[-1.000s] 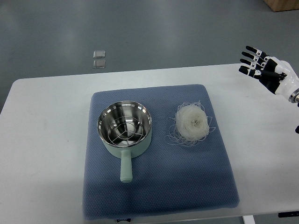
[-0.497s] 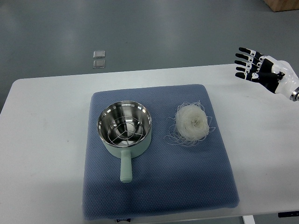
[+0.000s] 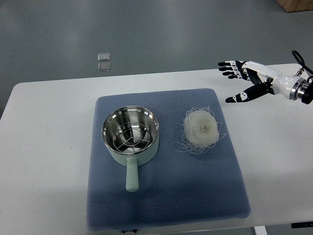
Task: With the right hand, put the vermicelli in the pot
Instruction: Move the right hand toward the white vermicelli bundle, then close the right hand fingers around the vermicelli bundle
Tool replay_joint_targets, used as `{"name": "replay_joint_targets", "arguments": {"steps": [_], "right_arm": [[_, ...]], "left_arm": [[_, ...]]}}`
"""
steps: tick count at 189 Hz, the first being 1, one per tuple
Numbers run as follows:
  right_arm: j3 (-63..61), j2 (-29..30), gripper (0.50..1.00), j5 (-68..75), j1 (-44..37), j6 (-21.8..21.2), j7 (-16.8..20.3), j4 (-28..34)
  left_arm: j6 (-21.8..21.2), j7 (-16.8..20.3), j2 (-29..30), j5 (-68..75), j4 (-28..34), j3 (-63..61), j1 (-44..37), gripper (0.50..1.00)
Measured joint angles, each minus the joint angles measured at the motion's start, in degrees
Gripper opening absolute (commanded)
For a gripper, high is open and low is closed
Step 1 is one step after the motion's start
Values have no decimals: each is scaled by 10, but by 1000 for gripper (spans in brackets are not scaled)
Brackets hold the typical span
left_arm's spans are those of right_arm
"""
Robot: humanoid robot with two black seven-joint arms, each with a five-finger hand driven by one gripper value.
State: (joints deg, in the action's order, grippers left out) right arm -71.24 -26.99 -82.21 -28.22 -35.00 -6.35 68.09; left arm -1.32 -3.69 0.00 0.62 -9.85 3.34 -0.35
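Note:
A round nest of white vermicelli point(image 3: 199, 130) lies on the blue mat point(image 3: 166, 196), right of centre. A pale green pot point(image 3: 130, 134) with a steel inside, a wire rack in it and a handle pointing toward me stands on the mat to the vermicelli's left. My right hand point(image 3: 234, 81) comes in from the right edge, above the table's far right part. Its fingers are spread and it holds nothing. It is up and to the right of the vermicelli, apart from it. The left arm is out of view.
The mat lies on a white table point(image 3: 44, 147). Two small clear square things point(image 3: 103, 61) lie on the grey floor beyond the table's far edge. A brown box corner point(image 3: 296, 5) shows at the top right.
My right hand has moved left over the table toward the vermicelli and has turned, with more of the forearm now showing. The pot and the vermicelli have not moved.

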Motion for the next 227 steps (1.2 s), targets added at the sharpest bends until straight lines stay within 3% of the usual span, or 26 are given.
{"name": "replay_joint_targets", "arguments": {"steps": [73, 153, 227], "right_arm": [[86, -11, 930, -191, -2, 0, -3, 81], [179, 8, 930, -261, -64, 0, 0, 84], [217, 31, 928, -342, -70, 0, 1, 71]], "left_arm": [[0, 0, 0, 0, 0, 0, 0, 1000], [0, 0, 0, 0, 0, 0, 0, 1000], [0, 0, 0, 0, 0, 0, 0, 1000]]}}
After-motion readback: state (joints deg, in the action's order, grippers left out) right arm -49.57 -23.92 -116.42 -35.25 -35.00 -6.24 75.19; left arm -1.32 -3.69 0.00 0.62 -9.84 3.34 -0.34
